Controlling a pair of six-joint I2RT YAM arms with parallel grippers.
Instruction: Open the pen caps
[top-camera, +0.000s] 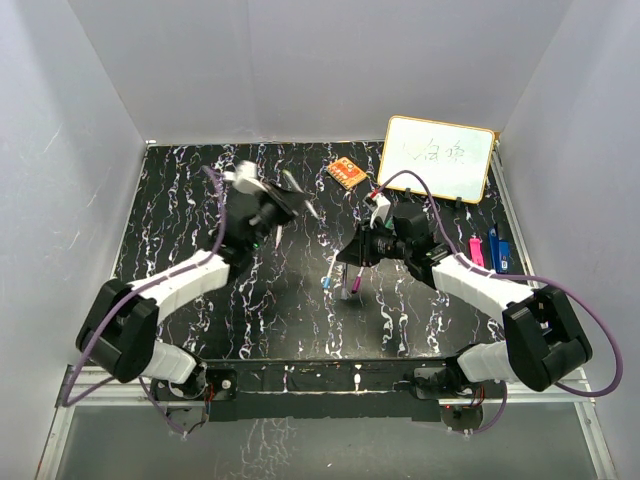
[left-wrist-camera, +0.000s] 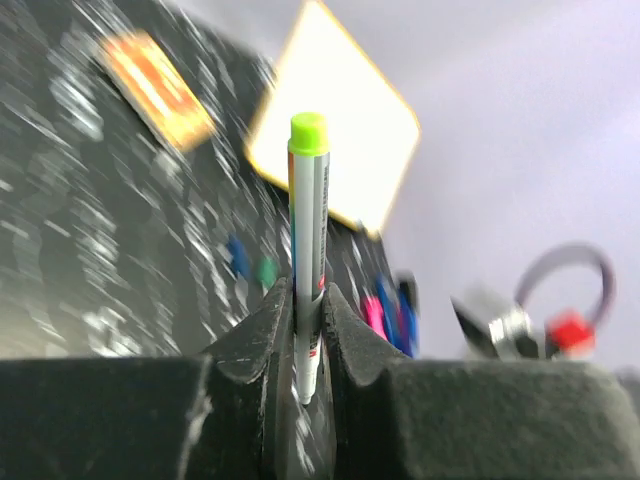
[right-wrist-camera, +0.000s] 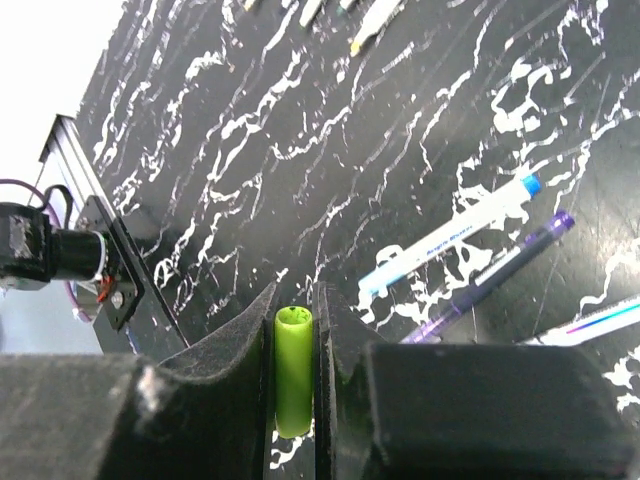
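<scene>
My left gripper (left-wrist-camera: 305, 295) is shut on a thin white marker barrel (left-wrist-camera: 308, 230) with a lime-green end (left-wrist-camera: 308, 133) pointing away; it is blurred with motion in the top view (top-camera: 266, 212). My right gripper (right-wrist-camera: 295, 300) is shut on a loose lime-green pen cap (right-wrist-camera: 293, 370), held above the table near the middle (top-camera: 352, 258). Below it lie a white pen with a blue cap (right-wrist-camera: 455, 235) and a purple pen (right-wrist-camera: 490, 275). Several uncapped pens (right-wrist-camera: 375, 18) lie farther back (top-camera: 300, 195).
An orange notepad and a small whiteboard (top-camera: 438, 158) sit at the back right. Pink and blue stick-shaped items (top-camera: 487, 250) lie right of my right arm. White walls enclose the black marbled table (top-camera: 180, 230).
</scene>
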